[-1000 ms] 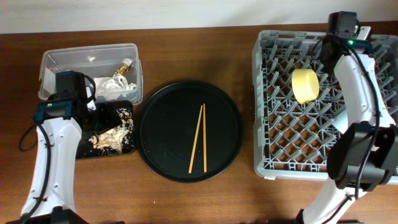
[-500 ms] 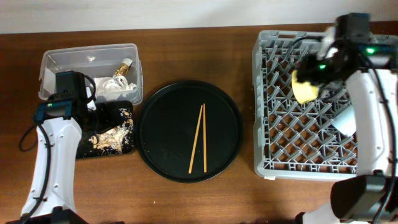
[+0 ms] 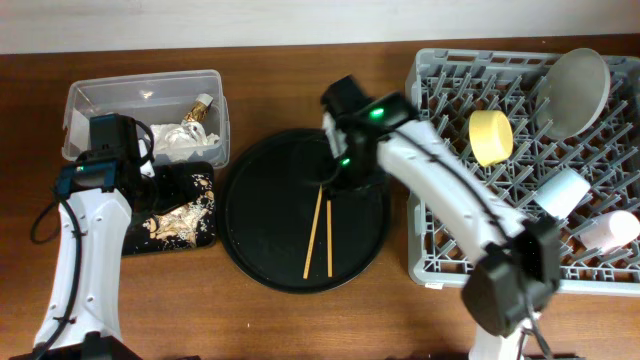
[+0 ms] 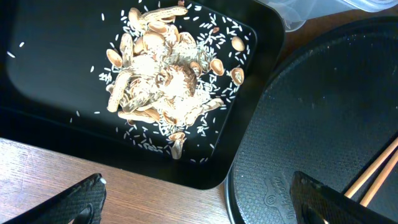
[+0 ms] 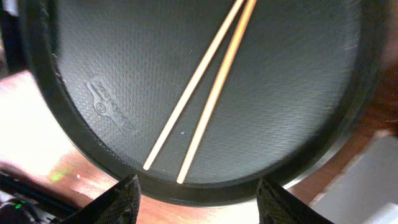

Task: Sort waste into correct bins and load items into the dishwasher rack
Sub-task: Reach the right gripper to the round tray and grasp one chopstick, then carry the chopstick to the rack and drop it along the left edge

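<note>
Two wooden chopsticks (image 3: 320,225) lie on the large round black tray (image 3: 260,215). My right gripper (image 3: 345,175) is open and empty above their far ends; in the right wrist view the chopsticks (image 5: 205,99) lie ahead of its fingers (image 5: 199,199). The grey rack (image 3: 440,250) holds a yellow bowl (image 3: 491,137), a plate (image 3: 575,92), a pale cup (image 3: 562,192) and a pink cup (image 3: 610,232). My left gripper (image 3: 150,172) is open over the shallow black tray (image 3: 135,240), which holds food scraps (image 3: 180,218). The left wrist view shows the scraps (image 4: 165,87) and open fingers (image 4: 199,205).
The clear tub (image 3: 100,100) at the back left holds white napkins (image 3: 180,138) and a gold wrapper (image 3: 203,106). The round tray's rim (image 4: 249,186) lies close beside the black tray's corner (image 4: 261,56). Bare wood runs along the front edge.
My right arm has swung left from the rack's far corner to above the round tray, uncovering the plate and cups in the rack. The left arm has not moved.
</note>
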You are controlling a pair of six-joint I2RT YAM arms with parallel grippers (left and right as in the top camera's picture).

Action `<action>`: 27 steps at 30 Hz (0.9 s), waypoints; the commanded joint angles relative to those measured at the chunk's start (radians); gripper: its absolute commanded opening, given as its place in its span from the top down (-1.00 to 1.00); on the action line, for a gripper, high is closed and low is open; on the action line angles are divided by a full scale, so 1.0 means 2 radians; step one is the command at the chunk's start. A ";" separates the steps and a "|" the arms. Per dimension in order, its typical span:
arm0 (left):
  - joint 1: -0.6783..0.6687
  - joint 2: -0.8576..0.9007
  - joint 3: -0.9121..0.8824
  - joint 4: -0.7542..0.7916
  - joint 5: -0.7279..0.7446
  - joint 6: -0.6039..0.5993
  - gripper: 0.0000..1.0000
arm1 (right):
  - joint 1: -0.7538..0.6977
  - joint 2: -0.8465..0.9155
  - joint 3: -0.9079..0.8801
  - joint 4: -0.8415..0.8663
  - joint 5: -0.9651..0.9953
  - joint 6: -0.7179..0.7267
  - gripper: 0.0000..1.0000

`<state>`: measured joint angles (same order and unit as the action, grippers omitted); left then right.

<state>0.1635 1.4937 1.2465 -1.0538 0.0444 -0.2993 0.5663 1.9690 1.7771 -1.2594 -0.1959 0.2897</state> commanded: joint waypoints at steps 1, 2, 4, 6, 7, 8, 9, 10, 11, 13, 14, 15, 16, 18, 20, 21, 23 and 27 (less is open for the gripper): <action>0.002 -0.008 0.002 0.001 0.002 -0.001 -0.88 | 0.031 0.051 -0.004 0.002 0.033 0.061 -0.23; 0.002 -0.008 0.002 0.001 0.002 -0.001 -0.88 | 0.038 0.072 -0.004 0.003 0.037 0.073 -0.23; 0.002 -0.008 0.002 0.001 0.002 -0.001 -0.88 | 0.042 0.096 -0.005 0.006 0.039 0.089 -0.22; 0.002 -0.008 0.002 0.001 0.002 -0.001 -0.88 | 0.041 0.111 -0.012 0.017 0.039 0.096 -0.22; 0.002 -0.008 0.002 0.001 0.002 -0.001 -0.89 | 0.041 0.114 -0.016 0.021 0.039 0.096 -0.22; 0.002 -0.008 0.002 0.001 0.002 -0.001 -0.89 | 0.041 0.116 -0.028 0.031 0.039 0.099 -0.21; 0.002 -0.008 0.002 0.001 0.002 -0.001 -0.89 | 0.041 0.116 -0.041 0.038 0.039 0.107 -0.21; 0.002 -0.008 0.002 0.001 0.002 -0.001 -0.89 | 0.041 0.116 -0.050 0.043 0.044 0.113 -0.20; 0.002 -0.008 0.002 0.001 0.002 -0.001 -0.89 | 0.041 0.116 -0.061 0.050 0.052 0.120 -0.20; 0.002 -0.008 0.002 0.001 0.002 -0.001 -0.89 | 0.041 0.116 -0.086 0.064 0.069 0.135 -0.12; 0.002 -0.008 0.002 0.001 0.002 -0.001 -0.89 | 0.041 0.116 -0.096 0.074 0.069 0.135 -0.11; 0.002 -0.008 0.002 0.001 0.002 -0.001 -0.89 | 0.041 0.116 -0.105 0.082 0.069 0.135 -0.10; 0.002 -0.008 0.002 0.001 0.002 -0.001 -0.89 | 0.041 0.116 -0.121 0.094 0.069 0.135 -0.02; 0.002 -0.008 0.002 0.001 0.002 -0.001 -0.89 | 0.041 0.116 -0.133 0.101 0.068 0.135 0.12; 0.002 -0.008 0.002 0.001 0.002 -0.001 -0.89 | 0.041 0.116 -0.139 0.101 0.068 0.135 0.38; 0.002 -0.008 0.002 0.001 0.002 -0.001 -0.89 | 0.041 0.116 -0.140 0.101 0.068 0.135 0.49; 0.002 -0.008 0.002 0.001 0.002 -0.001 -0.89 | 0.041 0.116 -0.140 0.103 0.068 0.135 0.57; 0.002 -0.008 0.002 0.001 0.002 -0.001 -0.89 | 0.040 0.114 -0.137 0.102 0.063 0.134 0.86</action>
<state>0.1635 1.4937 1.2465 -1.0538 0.0448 -0.2993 0.6479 2.1513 1.5459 -1.0626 -0.0719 0.5529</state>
